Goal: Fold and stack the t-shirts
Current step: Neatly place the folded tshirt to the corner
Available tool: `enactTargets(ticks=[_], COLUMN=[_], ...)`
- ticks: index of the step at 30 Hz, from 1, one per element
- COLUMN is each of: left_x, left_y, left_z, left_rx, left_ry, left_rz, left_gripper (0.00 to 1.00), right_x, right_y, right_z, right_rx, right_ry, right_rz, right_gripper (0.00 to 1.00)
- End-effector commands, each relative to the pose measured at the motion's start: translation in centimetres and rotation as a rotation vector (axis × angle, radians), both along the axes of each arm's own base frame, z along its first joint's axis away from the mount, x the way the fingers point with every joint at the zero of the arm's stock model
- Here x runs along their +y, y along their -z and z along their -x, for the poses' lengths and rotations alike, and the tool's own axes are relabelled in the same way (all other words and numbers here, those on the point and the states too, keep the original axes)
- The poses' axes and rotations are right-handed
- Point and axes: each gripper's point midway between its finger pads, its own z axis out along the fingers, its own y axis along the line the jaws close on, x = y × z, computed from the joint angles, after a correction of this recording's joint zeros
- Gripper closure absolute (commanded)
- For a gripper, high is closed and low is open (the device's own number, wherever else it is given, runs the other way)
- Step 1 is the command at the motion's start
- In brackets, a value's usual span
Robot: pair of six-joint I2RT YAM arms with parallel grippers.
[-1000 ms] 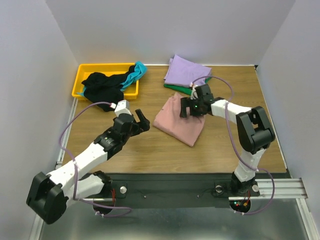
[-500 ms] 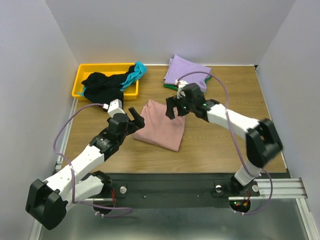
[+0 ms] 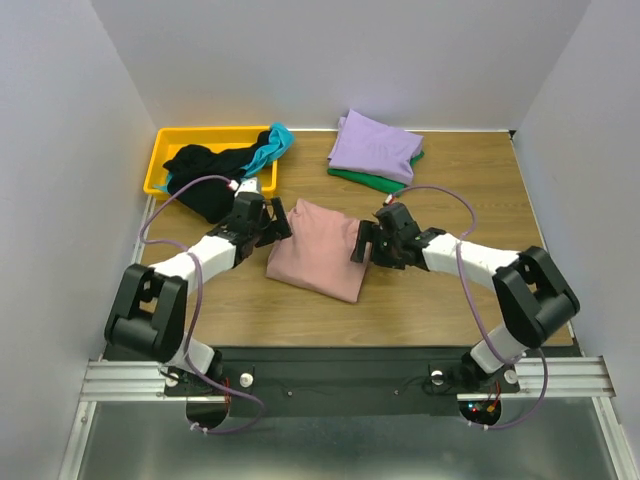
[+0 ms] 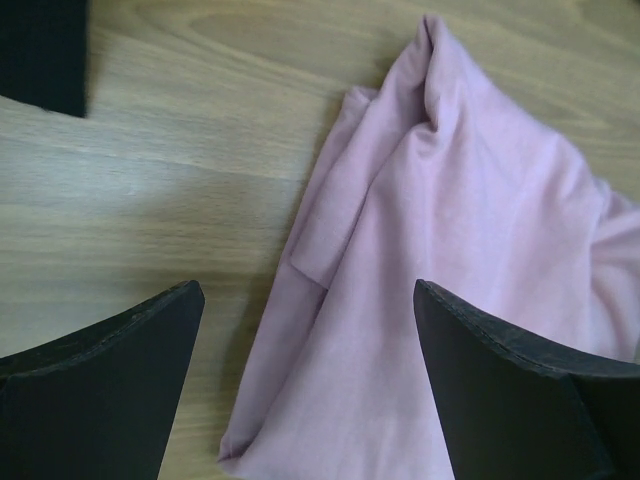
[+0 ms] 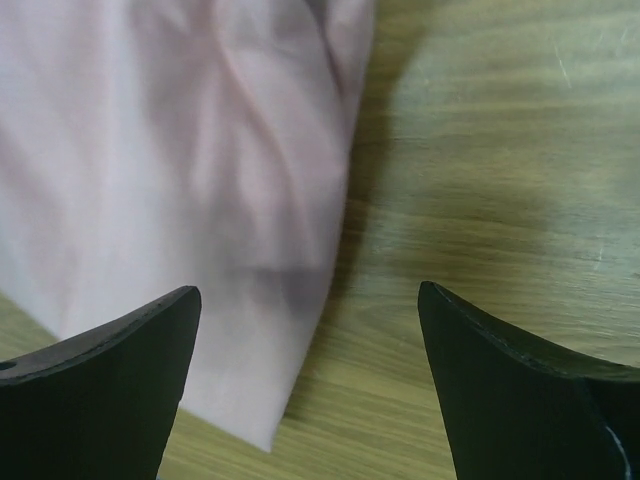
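A folded dusty-pink t-shirt (image 3: 318, 250) lies on the table's middle; its print is hidden. My left gripper (image 3: 278, 225) is open at the shirt's left edge, and the left wrist view shows the pink cloth (image 4: 450, 300) between the open fingers. My right gripper (image 3: 366, 243) is open at the shirt's right edge, its fingers straddling the cloth's edge (image 5: 200, 200) and bare wood. A folded lavender t-shirt (image 3: 375, 145) lies on a green one (image 3: 362, 179) at the back. A black t-shirt (image 3: 205, 175) and a teal one (image 3: 270, 145) hang out of the bin.
A yellow plastic bin (image 3: 165, 150) stands at the back left. White walls close the table on three sides. The black rail with the arm bases runs along the near edge.
The pink shirt has slid left. My left gripper came down to its left edge. My right gripper let go of it and moved to its right edge.
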Motion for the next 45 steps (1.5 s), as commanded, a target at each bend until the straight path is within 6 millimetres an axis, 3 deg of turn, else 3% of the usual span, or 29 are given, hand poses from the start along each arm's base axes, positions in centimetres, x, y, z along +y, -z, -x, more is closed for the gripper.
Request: enactTargets(ticks=[1,4,8,11,12,14,15,18,19,20,21,24,31,37,40,45], left_x=[-2.7,-3.0,-3.7,-3.6,-3.5,-3.8,-4.1,-5.3,-5.9,-6.2,-6.5,-7.2,-8.9,-10.7,-11.4,-13.2], left_y=[-0.6,2.1,4.9,5.7,6.3,6.4,6.9,7.2,7.1,6.8,6.6,4.1,-4.4,-7.0,-7.0,-10.9], left_z=[-1.8,-1.8,-1.5,-1.7,-1.5,-1.7,-1.5,-1.3,-1.4,-1.5,-1.5,-2.6,-5.7,-7.9,-9.0,-10.7], left_rx=[-0.03,0.038,0.117,0.135,0.153,0.155,0.169,0.176,0.17,0.165,0.164,0.101,-0.107,-0.162,-0.16,-0.254], left_ry=[0.145,0.159,0.194,0.183,0.182,0.192,0.204,0.251,0.271,0.281,0.29,0.297,0.303,0.333,0.341,0.394], left_rz=[0.028,0.019,0.024,0.014,0.009,0.011,0.019,0.021,0.022,0.027,0.036,0.053,0.102,0.135,0.138,0.185], left_gripper=[0.02,0.06,0.2,0.26,0.34,0.4,0.52,0.68,0.87,0.97,1.0,1.0,1.0,1.0,1.0,1.0], right_x=[0.9,1.2,1.8,2.8,3.0,3.5,3.6,4.3,4.4,4.4,4.8,4.4,2.8,1.3,0.2,-2.0], right_y=[0.1,2.1,4.0,4.2,4.3,4.6,4.7,4.6,4.4,4.0,3.1,-0.1,-6.2,-8.7,-9.5,-11.2], right_z=[-1.3,-1.5,-1.8,-2.1,-2.2,-2.5,-2.8,-3.5,-3.8,-4.3,-5.1,-7.5,-11.1,-13.8,-15.0,-17.3], right_rx=[0.02,0.065,0.111,0.127,0.128,0.136,0.135,0.128,0.115,0.098,0.058,-0.066,-0.245,-0.306,-0.332,-0.371], right_ry=[0.072,0.07,0.061,0.032,0.027,0.02,0.02,0.004,-0.007,-0.01,-0.032,-0.04,-0.015,-0.002,0.018,0.052], right_rz=[-0.042,-0.018,-0.003,-0.026,-0.027,-0.03,-0.031,-0.038,-0.031,-0.028,-0.021,0.02,0.111,0.155,0.188,0.214], right_gripper=[0.08,0.11,0.29,0.38,0.4,0.5,0.54,0.69,0.74,0.78,0.83,1.0,1.0,1.0,1.0,1.0])
